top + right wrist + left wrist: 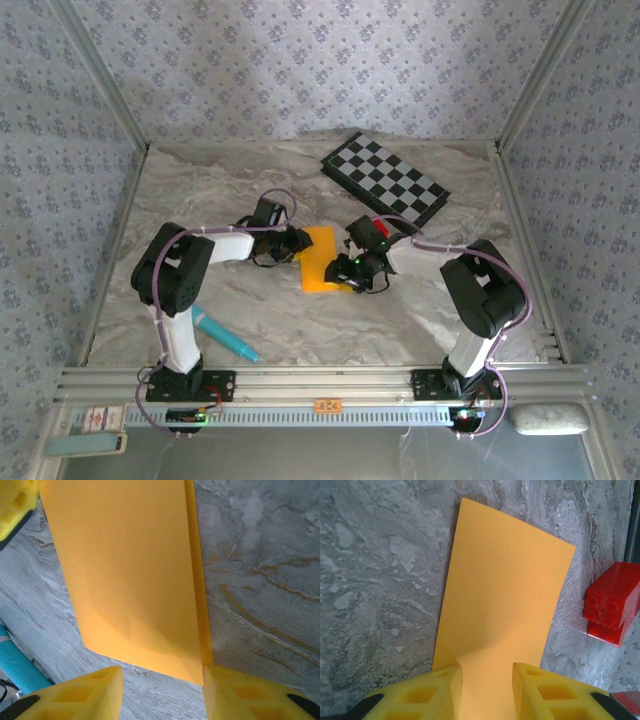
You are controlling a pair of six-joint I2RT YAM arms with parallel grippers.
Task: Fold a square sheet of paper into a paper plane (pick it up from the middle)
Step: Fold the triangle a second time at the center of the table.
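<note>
The square sheet of paper (322, 258) is orange-yellow and lies folded into a tall rectangle at the table's middle; it has no paper plane shape. My left gripper (298, 243) is at its left edge. In the left wrist view the paper (500, 595) runs under and between the parted yellow fingers of the left gripper (487, 680), which rest on it. My right gripper (348, 272) is at the sheet's lower right corner. In the right wrist view the paper (130, 570) shows a narrow lower layer along its right side, and that corner touches one finger of the open right gripper (162, 680).
A black-and-white checkerboard (385, 180) lies at the back right. A small red block (380, 228) (612, 602) sits just right of the paper, behind the right gripper. A teal pen (225, 335) (20, 665) lies near the left arm's base.
</note>
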